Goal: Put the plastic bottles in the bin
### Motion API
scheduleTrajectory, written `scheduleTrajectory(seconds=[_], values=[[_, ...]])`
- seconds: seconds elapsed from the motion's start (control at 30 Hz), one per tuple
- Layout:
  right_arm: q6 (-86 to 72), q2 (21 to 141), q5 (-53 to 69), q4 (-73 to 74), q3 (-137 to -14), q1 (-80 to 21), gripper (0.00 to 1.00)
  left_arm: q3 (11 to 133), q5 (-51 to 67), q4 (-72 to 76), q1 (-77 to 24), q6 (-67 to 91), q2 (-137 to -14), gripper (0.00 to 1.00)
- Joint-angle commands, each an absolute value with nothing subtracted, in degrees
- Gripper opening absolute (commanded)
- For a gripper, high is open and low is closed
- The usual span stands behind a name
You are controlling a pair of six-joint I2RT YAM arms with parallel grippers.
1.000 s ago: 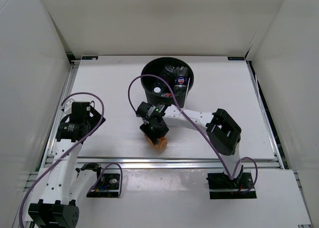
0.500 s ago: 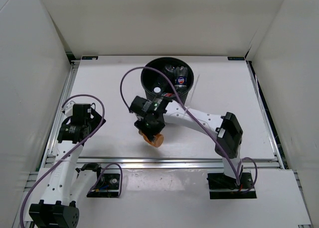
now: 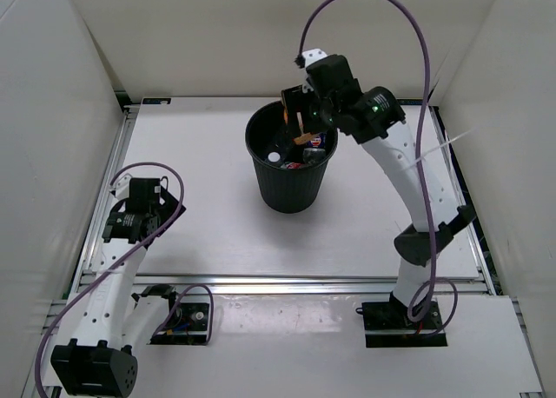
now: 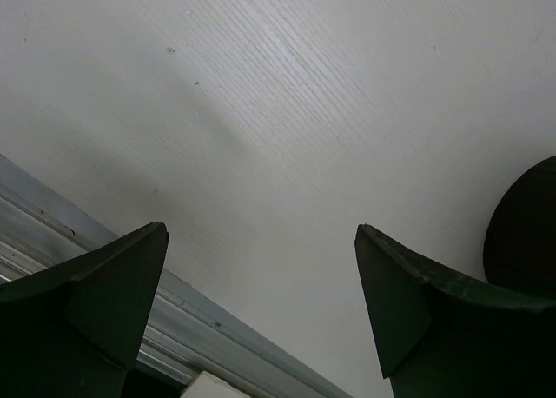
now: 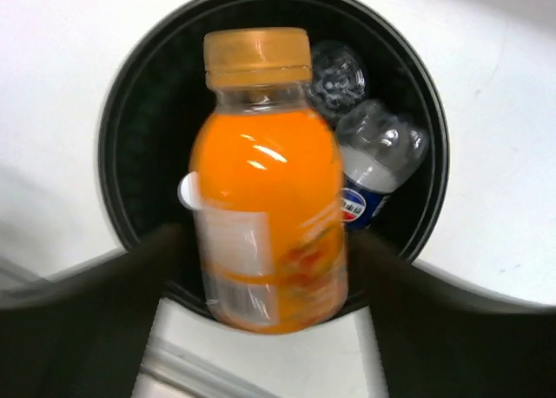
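Note:
The black ribbed bin [image 3: 291,185] stands at the table's far middle. My right gripper [image 3: 301,124] hangs over its mouth. In the right wrist view its jaws [image 5: 265,246] stand apart on either side of the squat orange bottle [image 5: 265,181], which is blurred at its base and points cap-first at the bin [image 5: 122,137]. The same orange bottle [image 3: 303,138] shows just inside the rim. A blue-labelled bottle [image 5: 369,194] and a clear bottle [image 5: 334,72] lie in the bin. My left gripper [image 3: 139,198] is open and empty [image 4: 261,242] over bare table.
An aluminium rail [image 4: 78,242] runs along the table's near edge under my left gripper. A dark round shape [image 4: 526,228] sits at the right edge of the left wrist view. White walls enclose the table on three sides.
My right arm carried the orange bottle from the table in front of the bin up over the bin's mouth, and its jaws have spread apart. The left arm has barely moved.

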State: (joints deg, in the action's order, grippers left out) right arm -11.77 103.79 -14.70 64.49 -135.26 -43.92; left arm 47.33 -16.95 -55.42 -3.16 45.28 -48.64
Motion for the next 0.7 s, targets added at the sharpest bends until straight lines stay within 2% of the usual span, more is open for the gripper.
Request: scheduleTrajectory(seconds=[0.0,0.23,0.47,0.53,0.67], values=[[-11.2,106.8,-11.2,63.9,-134.6,-42.7,0.98,49.1,-14.9,-54.5,-2.9,45.1,-48.9,1.0],[-18.1,101.3,-15.5,71.2,-134.2,-35.7,1.0,50.3,-15.6,-55.1,-2.9,44.6,-49.0,1.0],[-32.4,97.1,5.8,82.0,-123.6,-16.0,1.0,50.3,-18.9,-55.6,-3.4,45.2,-49.5,1.0],[-32.4,96.5,7.6,83.7,-121.6,-11.4,1.0,50.3,-19.6,-55.6,-3.9,45.2,-49.5,1.0],[-28.0,88.1,12.0,76.6,-114.2,-6.3,1.0,52.4,-20.8,-55.6,-5.1,45.2,-51.3,1.0]])
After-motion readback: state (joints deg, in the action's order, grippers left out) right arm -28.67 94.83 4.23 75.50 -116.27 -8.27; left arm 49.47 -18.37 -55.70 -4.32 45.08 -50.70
